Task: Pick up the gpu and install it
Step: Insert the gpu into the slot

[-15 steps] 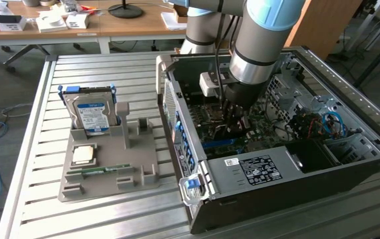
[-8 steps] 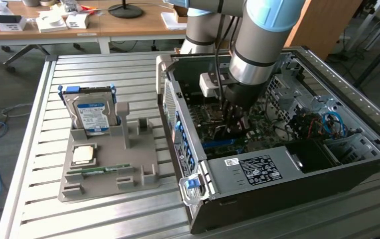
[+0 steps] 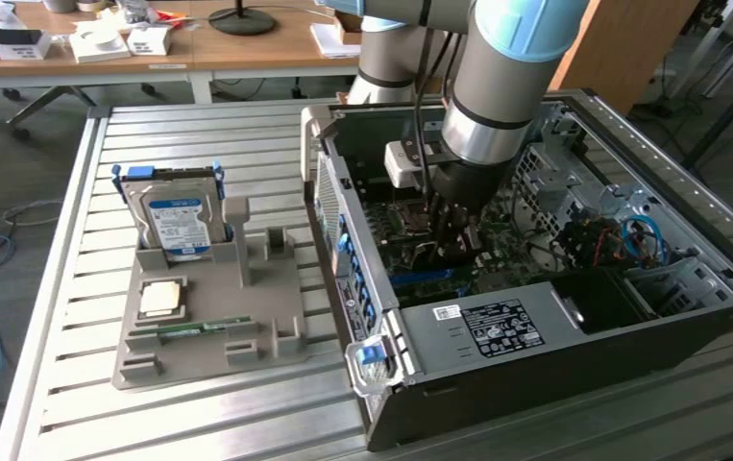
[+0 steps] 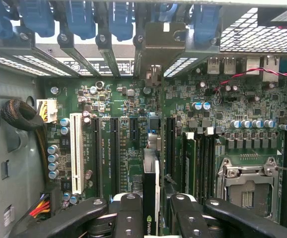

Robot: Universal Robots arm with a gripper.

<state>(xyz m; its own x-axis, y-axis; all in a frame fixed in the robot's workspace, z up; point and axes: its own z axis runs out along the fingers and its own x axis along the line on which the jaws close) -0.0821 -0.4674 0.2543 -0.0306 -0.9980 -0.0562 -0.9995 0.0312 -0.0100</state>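
Clamping Nvidia-logo gpu (image 4: 151,181): end effector (image 4: 154,206)

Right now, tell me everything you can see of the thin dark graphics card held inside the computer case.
The thin dark graphics card is seen edge-on: a slim black board with a pale logo near the black gripper and a dull grey metal bracket at its far end, by the case's rear slot openings. It stands on edge over the green motherboard, parallel to the long black expansion slots. The gripper clamps it from both sides. Whether it sits in a slot cannot be told.
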